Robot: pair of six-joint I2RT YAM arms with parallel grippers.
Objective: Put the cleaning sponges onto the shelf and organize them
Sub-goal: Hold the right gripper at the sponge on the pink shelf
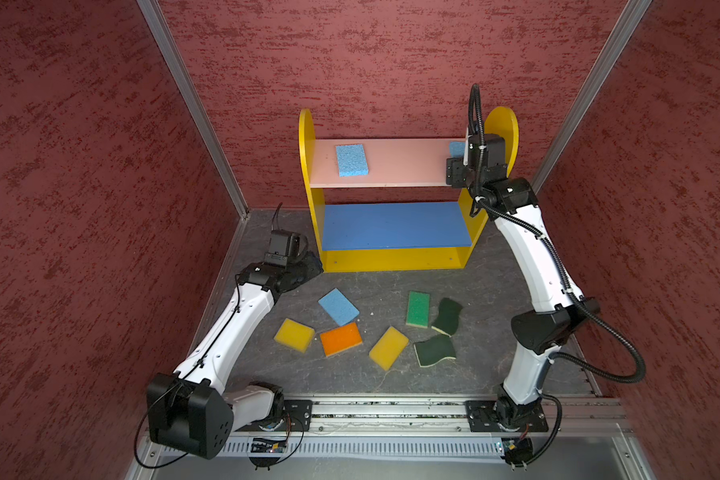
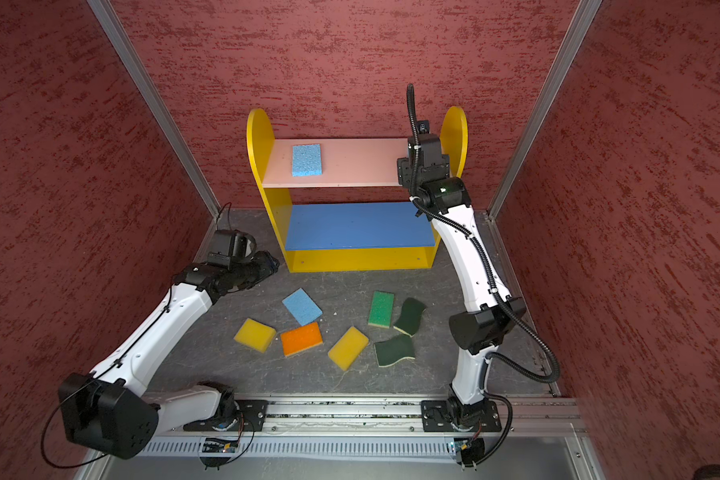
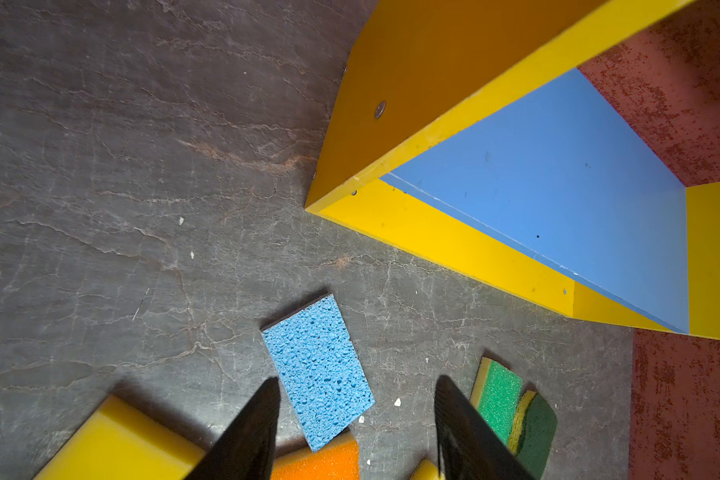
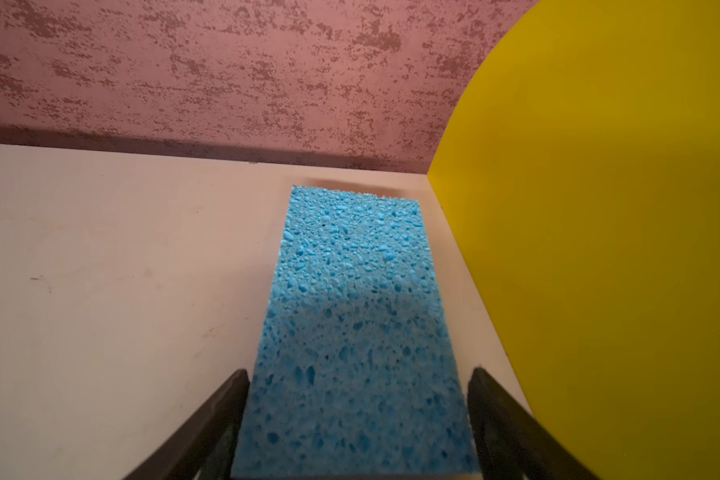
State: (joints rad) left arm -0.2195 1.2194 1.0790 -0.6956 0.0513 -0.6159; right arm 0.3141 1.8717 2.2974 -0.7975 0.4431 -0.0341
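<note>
Flat on pink board [image 4: 121,270], light blue sponge [image 4: 350,270] between right pincer [image 4: 358,372] jaws, long axis along reach; whether clamped, cannot tell

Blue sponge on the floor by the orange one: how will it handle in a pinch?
Probably light and squashy: the blue sponge is open-pored all over. Lying flat, it shouldn't roll or tip. Pushing it may drag the orange sponge, which it seems to touch at a corner.
</note>
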